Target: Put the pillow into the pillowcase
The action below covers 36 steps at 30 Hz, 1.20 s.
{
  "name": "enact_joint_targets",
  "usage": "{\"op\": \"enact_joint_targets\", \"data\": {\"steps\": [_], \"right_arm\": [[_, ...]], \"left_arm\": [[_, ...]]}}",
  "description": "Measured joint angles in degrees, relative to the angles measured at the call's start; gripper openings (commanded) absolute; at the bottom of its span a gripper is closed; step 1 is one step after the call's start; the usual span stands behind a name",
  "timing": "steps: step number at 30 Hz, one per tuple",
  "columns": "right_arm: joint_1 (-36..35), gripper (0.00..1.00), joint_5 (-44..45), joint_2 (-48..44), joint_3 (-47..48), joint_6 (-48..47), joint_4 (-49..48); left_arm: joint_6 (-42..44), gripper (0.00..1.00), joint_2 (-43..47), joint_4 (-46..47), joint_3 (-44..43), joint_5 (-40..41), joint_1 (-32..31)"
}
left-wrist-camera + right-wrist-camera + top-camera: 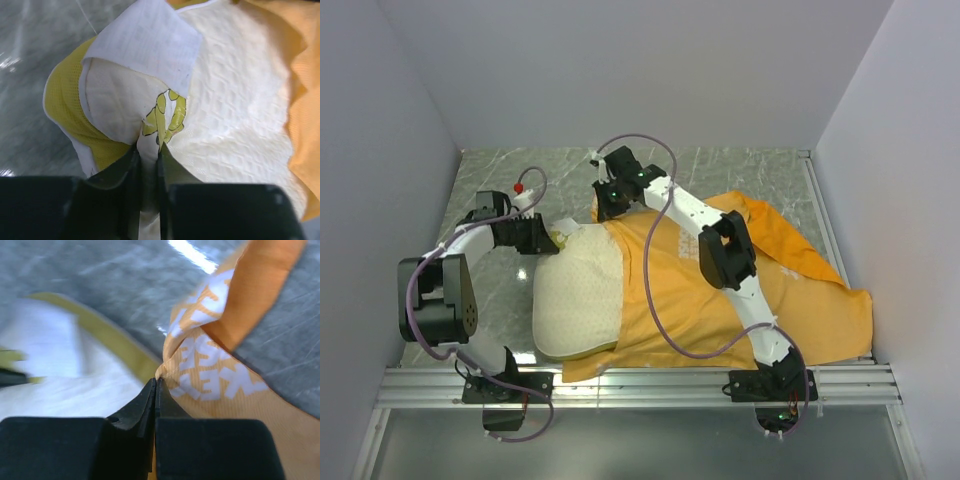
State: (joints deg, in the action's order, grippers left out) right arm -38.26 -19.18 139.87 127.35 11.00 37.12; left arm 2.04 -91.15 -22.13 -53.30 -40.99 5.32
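An orange pillowcase lies spread on a grey marbled table, with a cream-white pillow partly inside it. Orange cloth drapes over the pillow's right portion and also shows under its near edge. The left portion sticks out of the open mouth, uncovered.

The left gripper is at the pillow's far left corner. In the left wrist view, the left gripper has its two dark fingers clenched on a pinch of the pillow's white cover. The cloth bunches into a fold directly between them. Just beyond the fingertips is a small yellow-green printed mark, and above it a thin white tag lies flat and slightly curled. To the left of the fingers, a yellow mesh band curves around the rounded corner. To their right, the pillow surface is dimpled and quilted, and the pillowcase's woven orange edge ripples along it.

The right gripper is at the far edge of the case's mouth, close to the left one. In the right wrist view, the right gripper has its black fingers pressed together on the pillowcase's edge. The orange cloth rises from the tips in a gathered fold, with white block lettering on it. To the left of the tips, the blurred white pillow shows its yellowish rim. Beyond both is the table.
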Motion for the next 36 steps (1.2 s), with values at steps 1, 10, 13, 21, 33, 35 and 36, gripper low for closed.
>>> {"op": "enact_joint_targets", "data": {"steps": [1,10,13,21,33,35,36], "right_arm": [[-0.42,0.0,-0.24,-1.57,-0.33,0.28,0.02],[-7.89,0.0,3.52,-15.72,-0.33,2.23,0.22],[-9.75,0.0,5.62,-17.4,-0.26,3.61,0.37],[-10.03,0.0,11.85,-17.44,-0.35,6.86,-0.35],[-5.09,0.8,3.02,-14.16,-7.13,4.2,-3.93],[-3.04,0.67,2.62,-16.98,-11.04,2.08,-3.5],[-1.16,0.63,2.47,-19.06,-13.81,0.83,-3.3]], "left_arm": [[0.44,0.11,-0.09,0.39,-0.33,-1.62,-0.22],[-5.29,0.01,1.57,12.17,1.05,-17.22,-5.9],[-13.92,0.01,4.24,22.84,5.92,-21.35,-6.71],[-19.06,0.01,5.07,25.09,8.74,-28.17,-5.46],[12.68,0.01,-17.94,-14.78,-18.34,-15.21,5.38],[14.6,0.02,-21.59,-18.56,-21.75,-13.7,6.05],[15.47,0.04,-22.88,-20.24,-23.34,-13.14,6.23]]}}
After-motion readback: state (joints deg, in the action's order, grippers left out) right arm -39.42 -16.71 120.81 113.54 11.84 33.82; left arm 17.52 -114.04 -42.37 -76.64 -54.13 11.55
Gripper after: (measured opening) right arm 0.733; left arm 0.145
